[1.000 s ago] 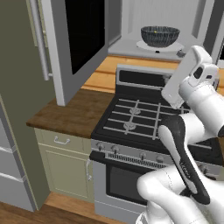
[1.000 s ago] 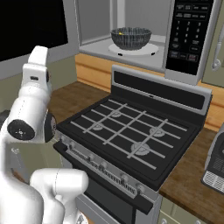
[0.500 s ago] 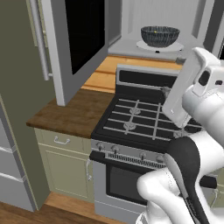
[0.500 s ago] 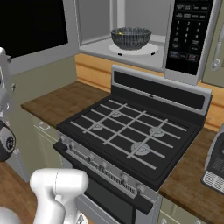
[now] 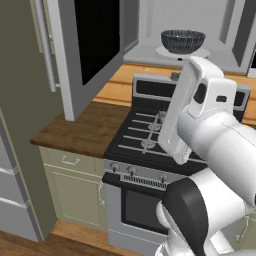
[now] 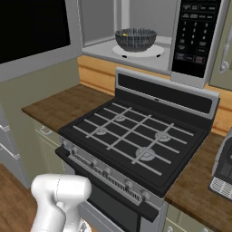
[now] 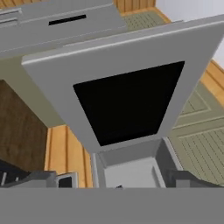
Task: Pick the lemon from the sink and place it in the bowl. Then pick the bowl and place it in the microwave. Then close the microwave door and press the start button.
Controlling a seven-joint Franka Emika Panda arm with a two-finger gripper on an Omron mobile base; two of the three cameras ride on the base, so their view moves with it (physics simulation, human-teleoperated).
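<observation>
From the left base view, the bowl (image 5: 182,41) sits on the white turntable plate (image 5: 170,51) inside the microwave (image 5: 215,30), above the stove (image 5: 150,135). The microwave door (image 5: 90,50) stands swung wide open, left of the cavity and out over the wooden counter (image 5: 75,131). The white arm (image 5: 200,115) rises in front of the stove.

From the right base view, the bowl (image 6: 135,39) rests at the middle of the turntable plate (image 6: 156,51), with a speck of yellow at its rim that I take for the lemon (image 6: 124,34). The black control panel (image 6: 197,34) is just right of the cavity.

In the hand view, the camera faces the microwave door (image 7: 127,98), its black glass window (image 7: 127,103) dead ahead. The jaws themselves are visible at the bottom left and right; they stand spread wide, gripping nothing.

My judgement: the bowl is placed, and closing the door is the step in hand. The next move calls for getting behind the door's far edge and pushing it round toward the cavity.
</observation>
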